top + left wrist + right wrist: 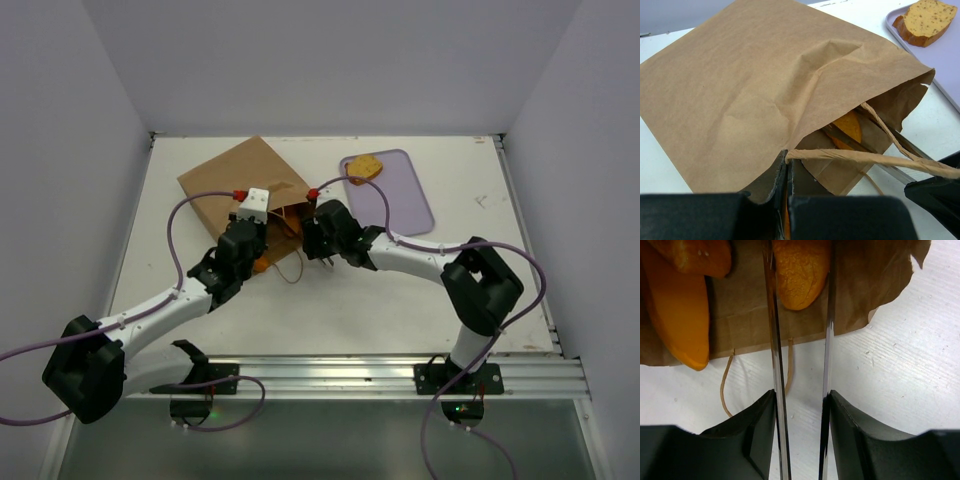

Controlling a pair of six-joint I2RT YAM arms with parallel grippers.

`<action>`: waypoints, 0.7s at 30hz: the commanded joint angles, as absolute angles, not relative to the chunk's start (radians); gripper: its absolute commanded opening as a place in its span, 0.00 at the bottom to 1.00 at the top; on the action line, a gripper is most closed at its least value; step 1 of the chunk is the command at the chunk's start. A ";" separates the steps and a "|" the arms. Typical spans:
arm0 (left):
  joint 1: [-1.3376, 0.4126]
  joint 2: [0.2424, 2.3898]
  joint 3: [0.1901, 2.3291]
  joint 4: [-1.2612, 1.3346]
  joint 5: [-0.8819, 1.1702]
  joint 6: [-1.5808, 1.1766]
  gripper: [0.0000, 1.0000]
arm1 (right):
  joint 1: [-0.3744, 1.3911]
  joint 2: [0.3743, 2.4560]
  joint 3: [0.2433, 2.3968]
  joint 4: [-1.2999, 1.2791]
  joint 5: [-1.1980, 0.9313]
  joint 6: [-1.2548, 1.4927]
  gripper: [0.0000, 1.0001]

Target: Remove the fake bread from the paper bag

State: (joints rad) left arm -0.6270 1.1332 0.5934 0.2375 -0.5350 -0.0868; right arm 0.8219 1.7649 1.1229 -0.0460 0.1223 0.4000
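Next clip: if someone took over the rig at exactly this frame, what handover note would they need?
Left gripper: jaws shut on the upper lip of the paper bag, lifting its mouth open.
Right gripper: jaws shut on the metal tongs, whose tips straddle a bagged roll; whether it is pinched is unclear.
Done: one bread slice lies on the lavender tray.
Left: the straddled roll and the other orange pieces in the bag's mouth.

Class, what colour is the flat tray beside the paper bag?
The tray is pale lavender, best seen in the top external view.
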 commanded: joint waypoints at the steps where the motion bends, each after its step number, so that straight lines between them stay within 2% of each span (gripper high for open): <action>1: -0.626 1.129 0.632 0.252 -0.541 -0.107 0.00 | 0.824 1.755 1.160 -0.034 0.166 0.399 0.41; 8: -0.626 1.127 0.632 0.252 -0.541 -0.107 0.00 | 0.824 1.707 1.137 -0.049 0.153 0.405 0.36; 21: -0.626 1.146 0.635 0.256 -0.563 -0.104 0.00 | 0.831 1.553 1.045 -0.081 0.052 0.451 0.35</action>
State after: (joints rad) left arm -0.6270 1.1355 0.5983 0.2382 -0.5354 -0.0868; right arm 0.8246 1.6257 1.0687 -0.0822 0.0818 0.4294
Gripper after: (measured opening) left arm 0.010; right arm 0.461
